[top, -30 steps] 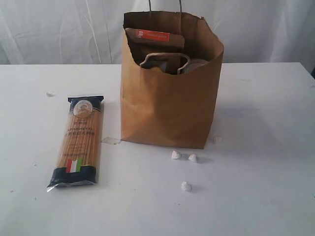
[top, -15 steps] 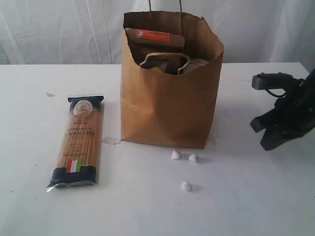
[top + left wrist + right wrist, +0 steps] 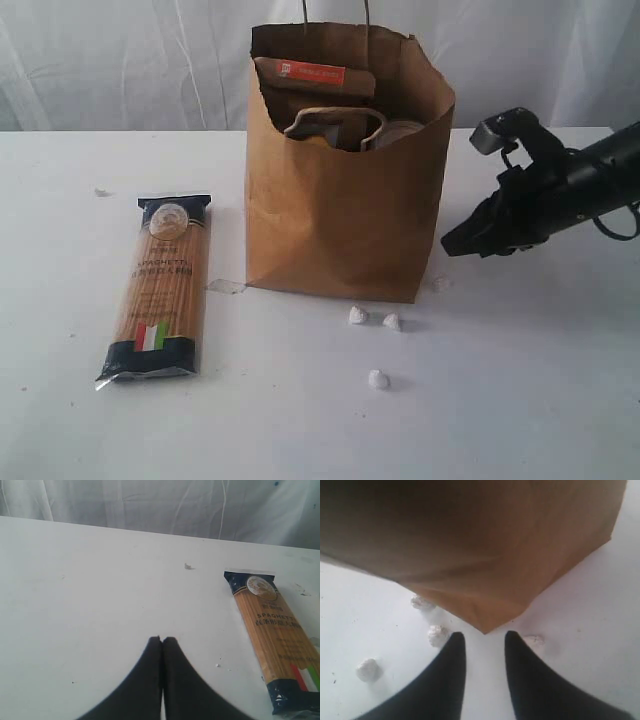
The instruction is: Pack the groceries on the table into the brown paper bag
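Spaghetti packet [image 3: 158, 290] reads "SPAGHETTI" — left gripper [image 3: 162, 639] closed, right gripper [image 3: 485, 636] parted, seemingly empty.

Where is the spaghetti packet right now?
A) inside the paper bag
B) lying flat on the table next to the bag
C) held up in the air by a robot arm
B: the spaghetti packet lies flat on the table, apart from the brown paper bag.

This looks like a robot lab arranged for a test. A plain white table [image 3: 540, 400] stands before a white curtain [image 3: 120, 60] that fills the whole background, and a black robot arm [image 3: 590, 170] reaches over it near a bag [image 3: 340, 220] and spaghetti [image 3: 160, 285].
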`<move>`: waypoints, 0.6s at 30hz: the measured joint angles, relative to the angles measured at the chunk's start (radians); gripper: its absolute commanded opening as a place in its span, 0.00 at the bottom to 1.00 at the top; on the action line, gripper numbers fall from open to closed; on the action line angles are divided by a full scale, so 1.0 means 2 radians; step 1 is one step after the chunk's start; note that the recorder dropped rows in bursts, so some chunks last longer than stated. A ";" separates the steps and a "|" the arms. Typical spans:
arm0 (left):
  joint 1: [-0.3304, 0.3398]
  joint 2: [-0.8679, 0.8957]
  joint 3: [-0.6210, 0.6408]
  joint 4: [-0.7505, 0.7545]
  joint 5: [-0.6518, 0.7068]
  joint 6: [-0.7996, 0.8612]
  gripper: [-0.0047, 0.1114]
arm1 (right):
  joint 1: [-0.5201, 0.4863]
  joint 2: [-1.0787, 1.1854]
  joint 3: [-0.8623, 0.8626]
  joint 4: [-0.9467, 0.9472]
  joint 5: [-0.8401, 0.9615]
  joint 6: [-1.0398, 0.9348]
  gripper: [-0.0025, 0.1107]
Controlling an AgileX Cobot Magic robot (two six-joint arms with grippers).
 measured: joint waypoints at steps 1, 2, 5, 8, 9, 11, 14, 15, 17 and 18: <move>0.000 0.000 0.000 0.000 0.000 0.000 0.04 | 0.000 0.007 0.000 0.004 0.001 -0.007 0.40; 0.000 0.000 0.000 0.000 0.000 0.000 0.04 | 0.000 0.015 0.000 0.006 0.001 -0.013 0.41; 0.000 0.000 0.000 0.000 0.000 0.000 0.04 | 0.000 0.039 0.000 0.009 -0.005 -0.026 0.40; 0.000 0.000 0.000 0.000 0.000 0.000 0.04 | 0.000 0.058 0.000 0.012 -0.015 -0.048 0.40; 0.000 0.000 0.000 0.000 0.000 0.000 0.04 | 0.000 0.062 0.000 0.013 -0.018 -0.058 0.40; 0.000 0.000 0.000 0.000 0.000 0.000 0.04 | 0.000 0.068 0.000 0.021 -0.021 -0.080 0.40; 0.000 0.000 0.000 0.000 0.000 0.000 0.04 | 0.000 0.076 0.000 0.039 -0.025 -0.102 0.40; 0.000 0.000 0.000 0.000 0.000 0.000 0.04 | 0.000 0.078 0.000 0.045 -0.027 -0.105 0.40; 0.000 0.000 0.000 0.000 0.000 0.000 0.04 | 0.000 0.085 0.000 0.052 -0.030 -0.109 0.40; 0.000 0.000 0.000 0.000 0.000 0.000 0.04 | 0.000 0.089 0.000 0.054 -0.031 -0.110 0.40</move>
